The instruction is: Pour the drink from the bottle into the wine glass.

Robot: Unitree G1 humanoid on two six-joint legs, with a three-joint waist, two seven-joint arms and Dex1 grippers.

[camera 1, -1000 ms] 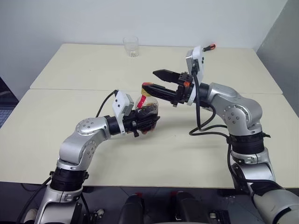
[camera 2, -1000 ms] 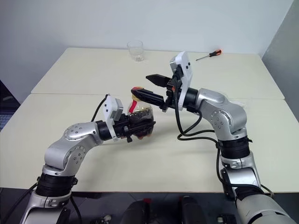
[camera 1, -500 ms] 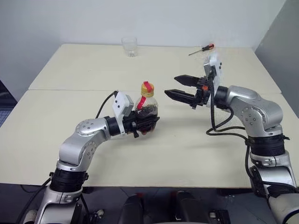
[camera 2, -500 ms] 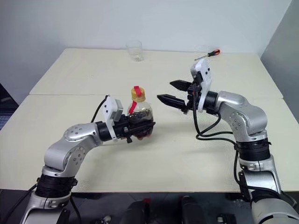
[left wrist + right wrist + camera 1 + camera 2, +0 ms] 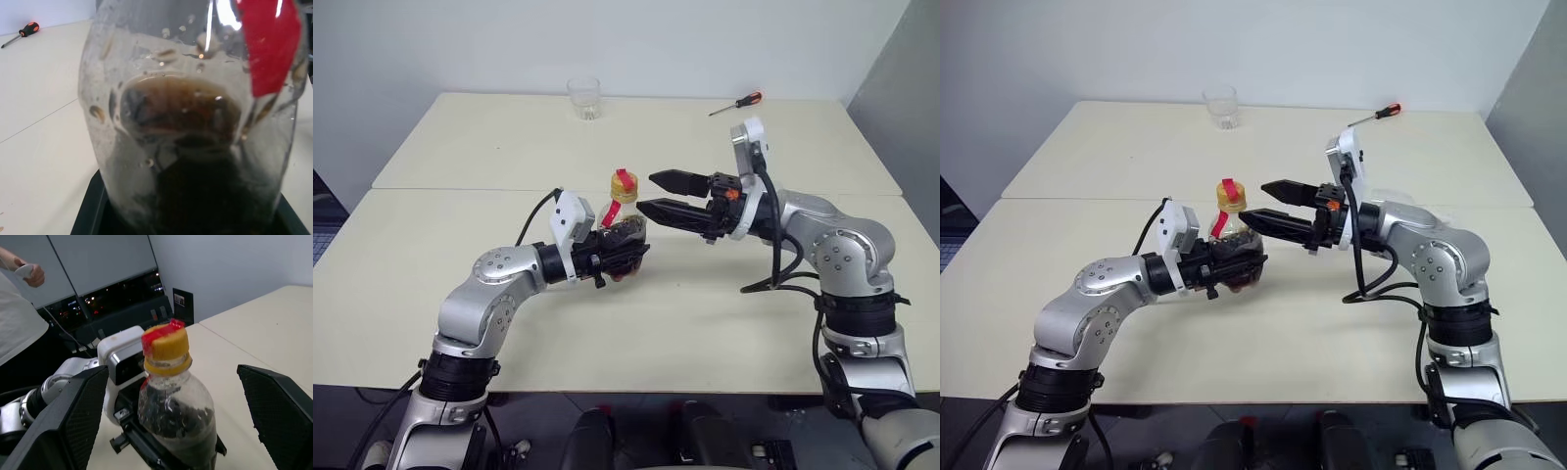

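My left gripper [image 5: 625,257] is shut on the round body of the bottle [image 5: 624,201] and holds it upright above the table. The bottle is clear plastic with a yellow cap [image 5: 166,350] and a red strip. The drink [image 5: 195,161], dark brown, fills its lower part. My right gripper [image 5: 646,192] is open and points left at cap height, its fingertips just short of the cap. In the right wrist view the cap stands between its two fingers [image 5: 73,421]. The wine glass is at the far edge of the table.
The clear stemless wine glass stands at the far edge of the table [image 5: 460,147]. A screwdriver [image 5: 736,103] with an orange and black handle lies at the far right. A person [image 5: 19,308] stands at the left of the right wrist view.
The right gripper drew away to the right from the bottle's top, then came back close to the cap, open throughout. The left gripper and bottle have stayed where they were.
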